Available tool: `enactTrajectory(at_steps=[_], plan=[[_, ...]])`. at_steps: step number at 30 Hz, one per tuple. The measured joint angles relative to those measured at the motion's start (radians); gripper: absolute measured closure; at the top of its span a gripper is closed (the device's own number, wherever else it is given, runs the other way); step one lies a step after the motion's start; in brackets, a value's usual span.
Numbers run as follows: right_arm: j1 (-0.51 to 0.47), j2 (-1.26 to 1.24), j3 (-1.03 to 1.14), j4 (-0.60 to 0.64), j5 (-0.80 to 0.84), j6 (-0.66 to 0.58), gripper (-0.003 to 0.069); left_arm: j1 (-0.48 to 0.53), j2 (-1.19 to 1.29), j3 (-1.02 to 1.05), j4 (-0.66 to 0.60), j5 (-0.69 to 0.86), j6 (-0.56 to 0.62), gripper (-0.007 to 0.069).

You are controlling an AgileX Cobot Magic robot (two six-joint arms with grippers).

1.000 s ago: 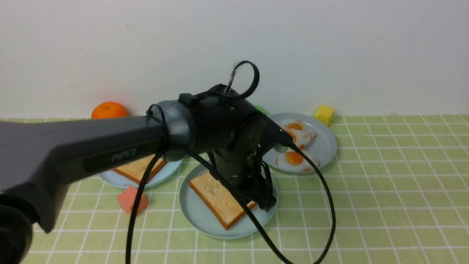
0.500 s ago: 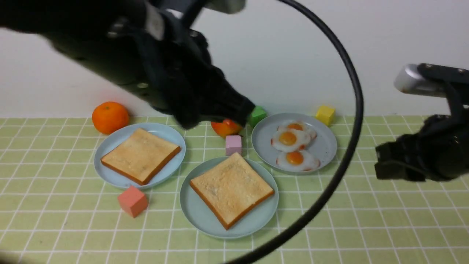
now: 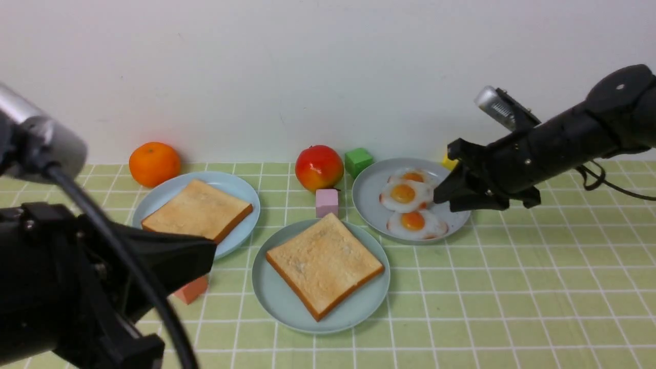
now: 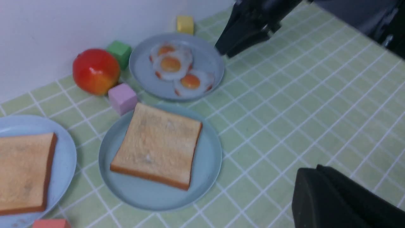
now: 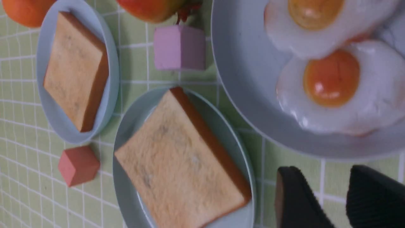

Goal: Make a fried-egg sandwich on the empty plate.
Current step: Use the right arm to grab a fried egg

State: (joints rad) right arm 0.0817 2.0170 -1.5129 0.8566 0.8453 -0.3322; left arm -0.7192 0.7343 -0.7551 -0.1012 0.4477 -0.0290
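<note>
Checked tablecloth [image 3: 538, 297], toast [image 3: 324, 264] on teal plate [image 3: 279, 303]

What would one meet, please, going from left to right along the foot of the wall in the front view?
orange → red apple → green cube → yellow cube, mostly hidden

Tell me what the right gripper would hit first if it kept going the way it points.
Probably a fried egg on the grey-blue plate: the open right gripper points over its rim toward the eggs, though depth is unclear.
</note>
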Motion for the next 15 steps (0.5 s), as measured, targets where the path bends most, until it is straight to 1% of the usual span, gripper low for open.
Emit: enactTrajectory(at_steps=[4, 6, 9, 15], plan=[[-0.002, 0.07, -0.085, -0.011, -0.015, 0.039, 0.0368, 0.0, -0.017, 0.011, -0.012, -0.057, -0.003, 0.0638], [-0.002, 0.112, -0.144, -0.044, -0.025, 0.096, 0.0344, 0.0, -0.017, 0.011, -0.026, -0.074, -0.004, 0.0638], [-0.002, 0.157, -0.199, -0.079, -0.027, 0.133, 0.0312, 0.0, -0.016, 0.015, -0.051, -0.08, -0.004, 0.0638], [-0.002, 0.204, -0.228, -0.099, -0.053, 0.166, 0.0288, 0.0, -0.016, 0.016, -0.06, -0.087, -0.004, 0.0638]])
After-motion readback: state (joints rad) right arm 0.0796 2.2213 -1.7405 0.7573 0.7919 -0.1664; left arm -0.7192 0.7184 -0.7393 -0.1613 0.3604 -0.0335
